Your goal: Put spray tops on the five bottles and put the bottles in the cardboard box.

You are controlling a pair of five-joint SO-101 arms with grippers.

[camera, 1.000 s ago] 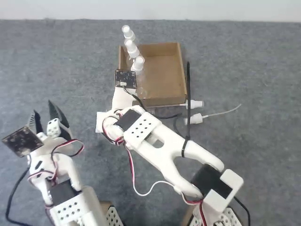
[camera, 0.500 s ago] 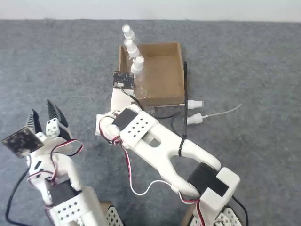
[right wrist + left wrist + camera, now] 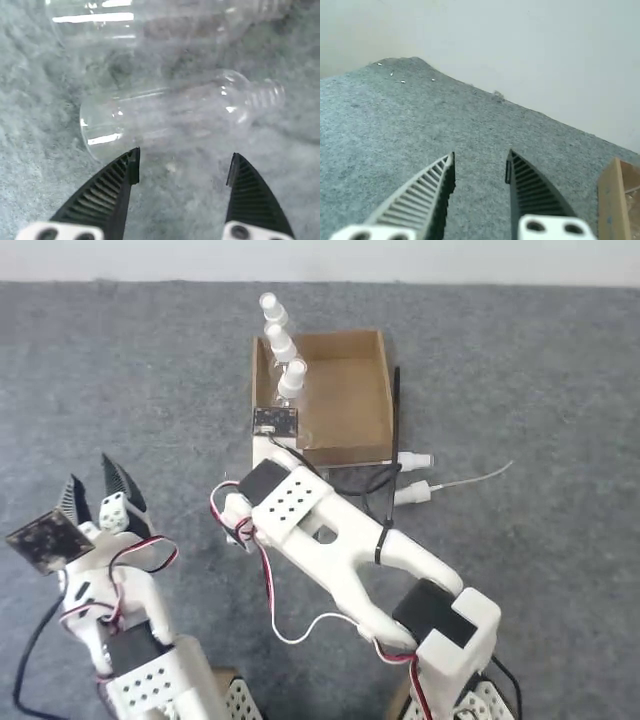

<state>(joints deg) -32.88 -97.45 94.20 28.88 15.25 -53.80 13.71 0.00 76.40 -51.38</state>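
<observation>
Around the cardboard box (image 3: 345, 390), the grey-covered desk (image 3: 540, 360) carries everything the job needs. The right arm (image 3: 340, 550), the biggest thing on it, stretches low from its base towards the box's near left corner, with the wrist bent down so that its camera looks straight at the desk. The left arm (image 3: 110, 590) stands well to the left of the box, folded upright and apart from the work. Its left pincer (image 3: 481, 154) is spread open with nothing in it and points past the box's left side at the far wall, which reads as parked out of the way.

The box lies open-topped. Three capped bottles (image 3: 280, 340) stand upright in a row along its left wall, apparently inside, so they look finished. Beneath the right wrist a bare bottle (image 3: 170, 117) lies on its side on the desk, its threaded neck uncovered, with a second bottle (image 3: 150, 25) just beyond it. Judging by where the wrist hangs, both lie close to the box's near left corner. The right pincer (image 3: 184, 153) is wide open, both fingertips on the same long side of the nearer bottle's body without touching it, not lined up to grasp it across its width. Two loose spray tops (image 3: 415, 460) wait just off the box's near right corner, handy for these last two.
</observation>
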